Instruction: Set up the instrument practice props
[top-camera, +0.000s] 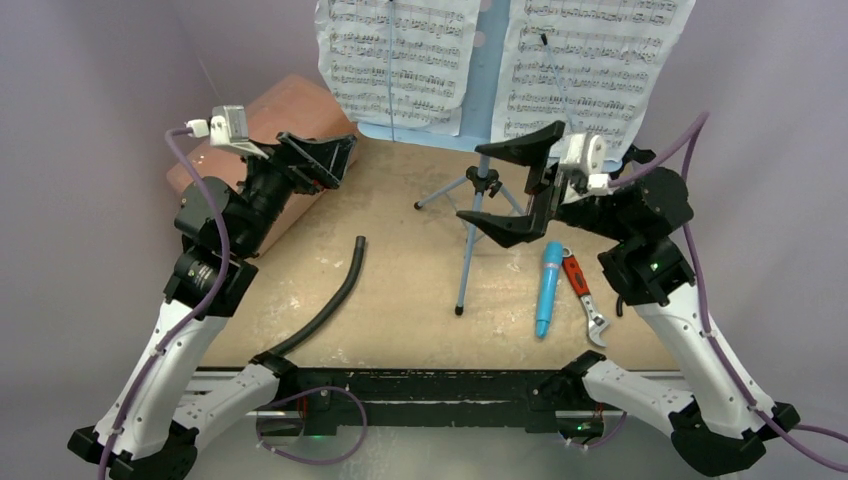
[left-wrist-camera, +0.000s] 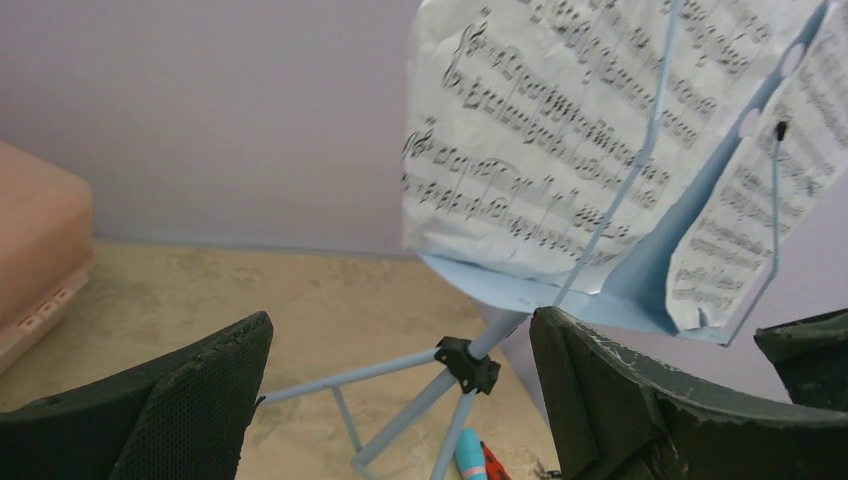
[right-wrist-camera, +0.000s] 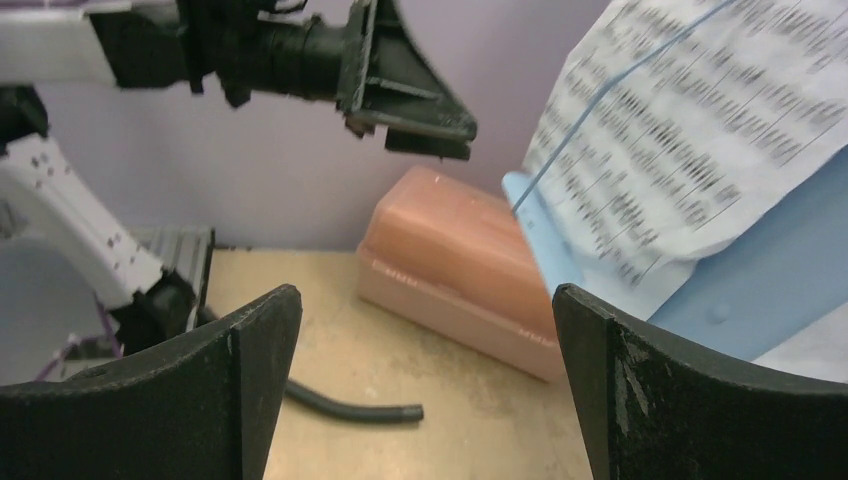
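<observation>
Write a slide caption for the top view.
The left gripper and right gripper, both open, flank a blue music stand holding sheet music; a turquoise microphone lies beside a wrench.

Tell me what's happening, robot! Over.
Left gripper, right gripper open, empty. Music stand up, pages on it. Microphone lying on table, wrench beside it.

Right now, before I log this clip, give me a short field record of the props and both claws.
stand: light-blue perforated music stand, upright on its thin tripod
pages: two white sheet-music pages, side by side on the stand
microphone: slim turquoise microphone, lying flat on the tan tabletop beside a red-handled wrench
mic stand: mostly hidden behind the right arm
left claw: open, empty
right claw: open, empty, close to the stand
other: salmon-pink plastic case far left; curved black hose near left
</observation>
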